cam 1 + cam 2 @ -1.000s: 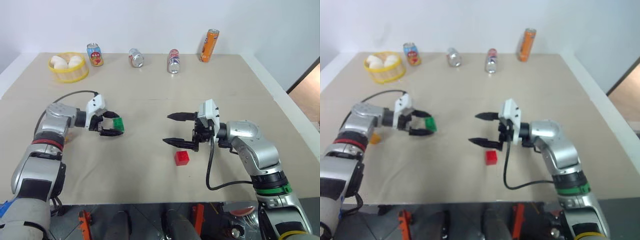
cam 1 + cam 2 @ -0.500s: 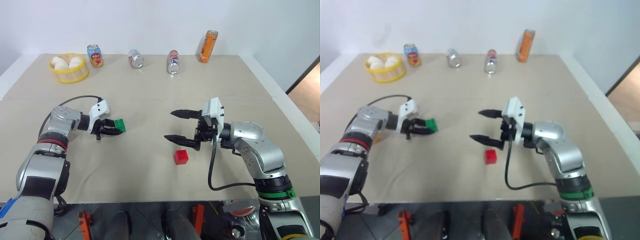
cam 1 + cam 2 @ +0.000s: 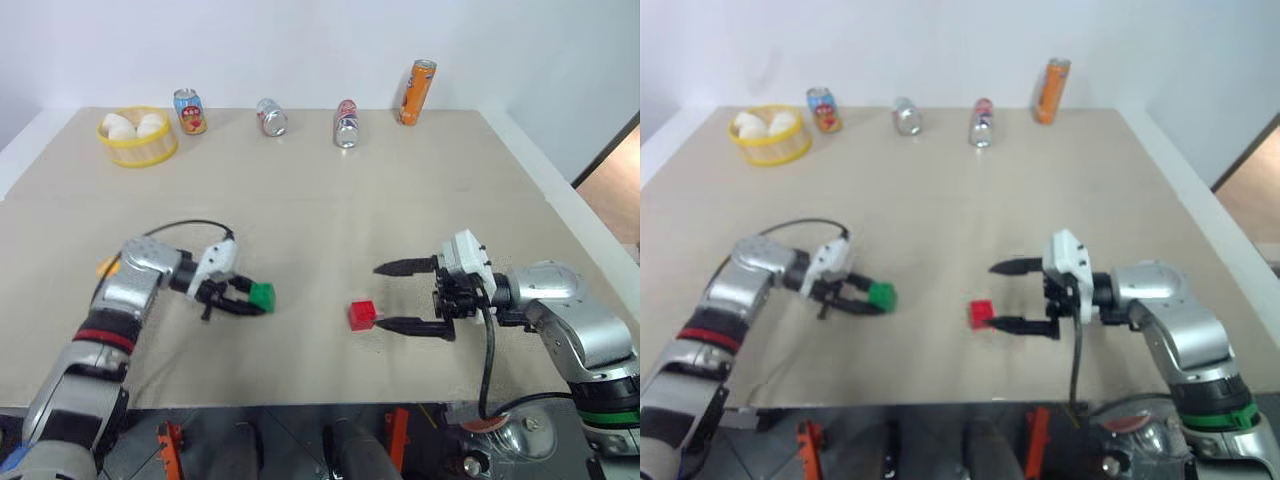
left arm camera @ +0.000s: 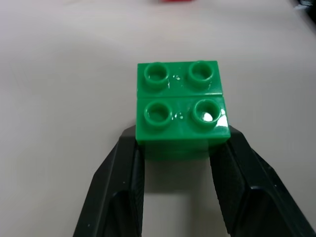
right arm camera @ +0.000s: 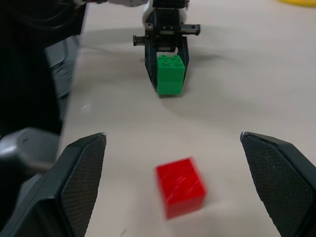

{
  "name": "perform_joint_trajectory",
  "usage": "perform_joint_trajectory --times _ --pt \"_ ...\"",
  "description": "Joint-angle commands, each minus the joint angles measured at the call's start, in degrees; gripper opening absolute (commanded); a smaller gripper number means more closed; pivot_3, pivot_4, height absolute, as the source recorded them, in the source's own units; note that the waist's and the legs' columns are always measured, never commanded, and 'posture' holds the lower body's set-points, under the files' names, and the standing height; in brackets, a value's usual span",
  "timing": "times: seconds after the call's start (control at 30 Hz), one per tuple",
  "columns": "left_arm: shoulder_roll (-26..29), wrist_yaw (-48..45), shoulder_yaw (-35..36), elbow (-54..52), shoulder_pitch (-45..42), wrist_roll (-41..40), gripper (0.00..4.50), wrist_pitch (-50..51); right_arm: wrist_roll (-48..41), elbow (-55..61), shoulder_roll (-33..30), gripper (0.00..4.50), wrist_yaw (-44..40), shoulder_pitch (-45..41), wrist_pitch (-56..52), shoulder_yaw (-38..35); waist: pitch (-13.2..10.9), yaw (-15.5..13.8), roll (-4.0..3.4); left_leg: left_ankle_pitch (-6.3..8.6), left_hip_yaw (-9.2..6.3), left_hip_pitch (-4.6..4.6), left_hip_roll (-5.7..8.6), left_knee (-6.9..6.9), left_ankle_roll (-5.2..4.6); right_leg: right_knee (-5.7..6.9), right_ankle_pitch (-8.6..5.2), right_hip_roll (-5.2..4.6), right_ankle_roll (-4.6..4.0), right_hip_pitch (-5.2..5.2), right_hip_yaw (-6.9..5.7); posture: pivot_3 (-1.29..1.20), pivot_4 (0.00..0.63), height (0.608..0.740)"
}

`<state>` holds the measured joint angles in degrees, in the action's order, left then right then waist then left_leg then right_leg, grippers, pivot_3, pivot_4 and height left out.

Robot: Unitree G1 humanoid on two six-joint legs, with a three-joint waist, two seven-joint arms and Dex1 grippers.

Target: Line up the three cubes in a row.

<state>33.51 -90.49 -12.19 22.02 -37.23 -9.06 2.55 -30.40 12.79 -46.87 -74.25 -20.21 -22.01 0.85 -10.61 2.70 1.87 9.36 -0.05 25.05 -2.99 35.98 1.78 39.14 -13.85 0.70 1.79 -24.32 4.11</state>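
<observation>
My left gripper [image 3: 248, 298] is shut on the green cube [image 3: 262, 296], pinching its two sides low over the table; the studded top of the green cube [image 4: 180, 103] faces up. To its right, a short gap away, the red cube [image 3: 362, 315] lies on the table. My right gripper [image 3: 380, 296] is open, pointing left, and the red cube [image 5: 180, 186] sits just past its fingertips, untouched. An orange-yellow cube [image 3: 107, 266] peeks out behind my left arm.
Along the far edge stand a yellow basket [image 3: 140, 150] of white eggs, a standing can [image 3: 190, 110], two cans lying down [image 3: 271, 116] [image 3: 347, 122] and a tall orange can [image 3: 420, 90]. The table's front edge [image 3: 300, 404] runs close below both cubes.
My left gripper shut on the green cube and carried it nearer and rightward, toward the red cube. My right gripper drew back to the right, off the red cube, staying open.
</observation>
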Motion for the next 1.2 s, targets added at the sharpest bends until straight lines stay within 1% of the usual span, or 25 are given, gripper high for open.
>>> perform_joint_trajectory --times 0.03,0.2,0.33,0.57,0.73,0.97,1.2 --pt "-0.17 4.05 -1.61 -12.31 2.76 -0.35 1.31 6.17 0.43 -0.58 -1.61 4.50 -2.37 -0.92 2.27 -1.13 0.00 0.00 -0.01 -0.04 0.00 -0.04 0.00 0.00 -0.06 0.00 0.06 0.00 -0.02 0.03 0.01 0.00 0.150 0.740" --pt "-0.85 8.94 -4.45 -17.90 3.91 2.00 1.31 10.52 0.97 -1.28 -1.23 4.50 -2.51 -2.18 2.55 -0.56 0.00 0.02 -0.01 -0.13 0.02 -0.36 0.06 0.05 -0.12 0.00 0.03 0.00 -0.27 0.27 0.13 0.00 0.150 0.740" --pt "-1.54 12.05 -5.93 -21.43 3.76 1.84 1.31 16.62 1.33 -1.26 -0.78 4.50 -2.18 -2.61 2.55 -0.08 0.00 0.01 -0.01 -0.16 0.04 -0.35 0.11 0.11 -0.14 0.00 0.04 -0.02 -0.26 0.30 0.17 0.00 0.150 0.740" --pt "-1.24 14.89 -7.40 -24.92 4.00 1.53 1.31 21.77 1.37 -1.16 -0.24 4.50 -1.70 -2.86 2.61 0.17 0.00 0.01 -0.01 -0.15 0.03 -0.31 0.12 -0.03 -0.13 -0.01 0.02 -0.01 -0.17 0.25 0.19 0.00 0.150 0.740" --pt "-0.56 14.89 -8.54 -25.88 4.30 1.43 1.31 23.24 1.48 -1.20 0.22 4.50 -1.32 -3.34 2.47 0.34 0.00 0.01 -0.01 -0.15 0.02 -0.32 0.12 -0.05 -0.13 -0.01 0.02 -0.01 -0.15 0.24 0.18 0.00 0.150 0.740" --pt "-2.26 17.10 -8.65 -25.52 3.00 0.88 1.31 26.49 1.60 -1.07 0.40 4.50 -1.10 -3.58 2.04 0.29 0.00 0.00 0.00 -0.15 0.02 -0.31 0.14 -0.03 -0.13 -0.01 -0.02 -0.02 -0.23 0.25 0.19 0.00 0.150 0.740" --pt "-2.39 17.97 -9.56 -25.01 2.92 1.38 1.31 26.18 1.70 -1.26 0.19 4.50 -0.91 -3.97 1.87 0.27 0.00 0.00 0.00 -0.15 0.02 -0.32 0.14 -0.04 -0.13 -0.01 -0.02 -0.02 -0.23 0.25 0.19 0.00 0.150 0.740"
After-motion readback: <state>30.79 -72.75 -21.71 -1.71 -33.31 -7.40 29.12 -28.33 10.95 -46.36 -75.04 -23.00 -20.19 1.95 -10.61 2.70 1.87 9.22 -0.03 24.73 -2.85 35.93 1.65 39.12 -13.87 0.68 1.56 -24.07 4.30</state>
